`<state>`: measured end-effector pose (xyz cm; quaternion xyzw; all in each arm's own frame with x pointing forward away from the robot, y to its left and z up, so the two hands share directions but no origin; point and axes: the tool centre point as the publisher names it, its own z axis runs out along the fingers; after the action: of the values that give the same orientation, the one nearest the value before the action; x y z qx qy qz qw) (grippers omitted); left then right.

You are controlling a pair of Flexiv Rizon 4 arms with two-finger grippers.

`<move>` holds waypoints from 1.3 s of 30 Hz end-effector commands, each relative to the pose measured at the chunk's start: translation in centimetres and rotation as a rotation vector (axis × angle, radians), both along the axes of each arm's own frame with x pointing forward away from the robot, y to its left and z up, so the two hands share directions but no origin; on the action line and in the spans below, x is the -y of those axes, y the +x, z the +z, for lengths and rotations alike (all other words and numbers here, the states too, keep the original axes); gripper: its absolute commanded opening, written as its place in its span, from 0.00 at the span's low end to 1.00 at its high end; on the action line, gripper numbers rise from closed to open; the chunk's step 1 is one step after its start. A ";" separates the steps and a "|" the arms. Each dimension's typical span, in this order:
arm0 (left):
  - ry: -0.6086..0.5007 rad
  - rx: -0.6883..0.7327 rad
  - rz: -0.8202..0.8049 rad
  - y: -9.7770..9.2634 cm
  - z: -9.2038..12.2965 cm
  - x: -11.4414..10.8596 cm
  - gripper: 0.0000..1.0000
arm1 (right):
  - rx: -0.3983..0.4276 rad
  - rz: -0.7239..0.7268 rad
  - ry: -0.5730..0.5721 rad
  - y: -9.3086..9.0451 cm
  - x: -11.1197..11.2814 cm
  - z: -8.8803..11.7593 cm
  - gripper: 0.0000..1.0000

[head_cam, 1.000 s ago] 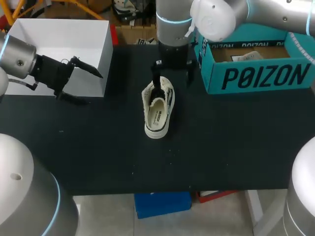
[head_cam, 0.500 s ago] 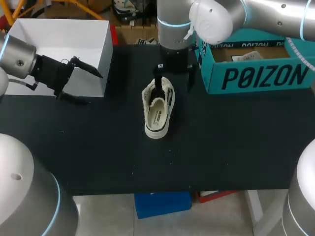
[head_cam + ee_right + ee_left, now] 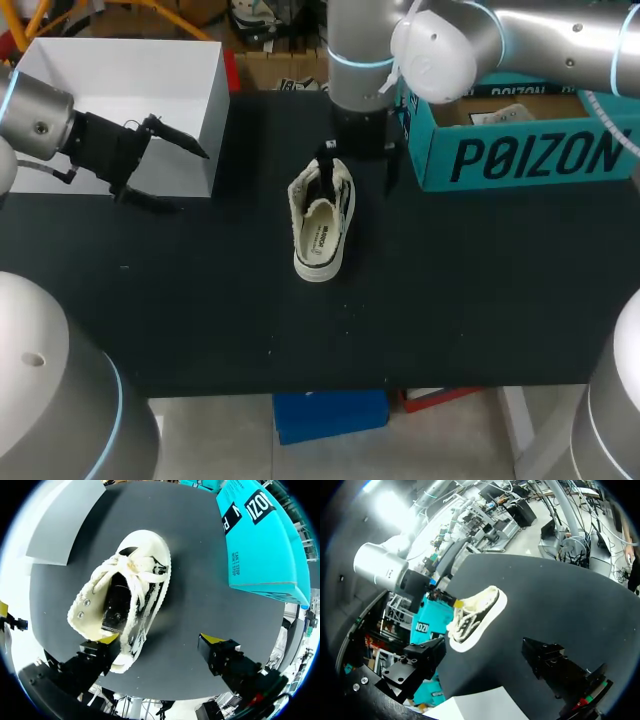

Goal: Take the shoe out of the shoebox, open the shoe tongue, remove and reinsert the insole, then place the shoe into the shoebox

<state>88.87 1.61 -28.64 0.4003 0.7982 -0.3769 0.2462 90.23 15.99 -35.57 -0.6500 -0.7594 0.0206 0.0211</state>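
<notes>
Trouble is most likely at the laces, so watch them. The shoe [image 3: 322, 222] lies out of the teal shoebox [image 3: 520, 150] on its sole in the middle of the black desk [image 3: 480, 290], its printed insole [image 3: 322, 240] seated inside. The right tool [image 3: 160, 640] hangs over the laced end with its fingers spread apart and clamped on nothing. One yellow tip sits at the shoe's opening by the tongue and the other is over bare desk between the shoe and the shoebox. The left tool [image 3: 180, 178] is also spread and empty, well apart from the shoe, beside the white box [image 3: 120, 90]. I judge the tongue-opening step is in hand, and nothing braces the shoe for it. If that one finger hooks a lace or an eyelet row instead of the tongue, the pull will probably drag or tip the light shoe rather than open it. A sideways shove could slide it toward the shoebox wall. Whether the tip is under the tongue or only beside it, the views do not show, so do not assume a hold.
</notes>
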 end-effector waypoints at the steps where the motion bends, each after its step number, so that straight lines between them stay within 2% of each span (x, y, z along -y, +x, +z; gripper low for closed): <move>1: 0.000 0.005 0.004 -0.1 -0.1 0.1 1.00 | -0.004 0.001 0.005 0.4 0.1 -0.5 1.00; 2: 0.000 0.005 0.004 -0.1 -0.1 0.1 1.00 | -0.003 0.001 0.005 0.4 0.1 -0.5 0.96; 3: 0.000 0.005 0.004 -0.1 -0.1 0.1 1.00 | -0.003 0.001 0.005 0.5 0.2 -0.5 0.51; 4: 0.000 0.005 0.004 -0.1 -0.1 0.1 1.00 | -0.004 0.001 0.005 0.5 0.2 -0.6 0.45; 6: 0.000 0.005 0.004 -0.1 -0.1 0.1 1.00 | -0.006 0.003 0.005 0.6 0.2 -0.7 0.50; 10: 0.000 0.005 0.004 -0.1 -0.1 0.1 1.00 | -0.012 0.003 0.007 0.6 0.1 -1.2 0.51; 14: 0.000 0.005 0.004 -0.1 -0.1 0.1 1.00 | -0.021 0.001 0.012 0.6 -0.1 -1.8 0.63; 17: 0.000 0.005 0.004 -0.1 -0.1 0.1 1.00 | -0.027 -0.001 0.015 0.5 -0.4 -2.2 0.59; 18: 0.000 0.005 0.004 -0.1 -0.1 0.1 1.00 | -0.030 -0.002 0.017 0.5 -0.4 -2.3 0.61; 23: 0.000 0.005 0.004 -0.1 -0.1 0.1 1.00 | -0.041 -0.001 0.022 0.3 -0.8 -2.9 0.53; 39: 0.000 0.005 0.004 -0.1 -0.1 0.1 1.00 | -0.062 -0.008 0.030 0.8 -1.1 -4.6 0.53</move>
<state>88.87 1.60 -28.64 0.4003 0.7982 -0.3769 0.2462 90.74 16.79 -39.49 -0.6518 -0.7561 0.0275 0.0519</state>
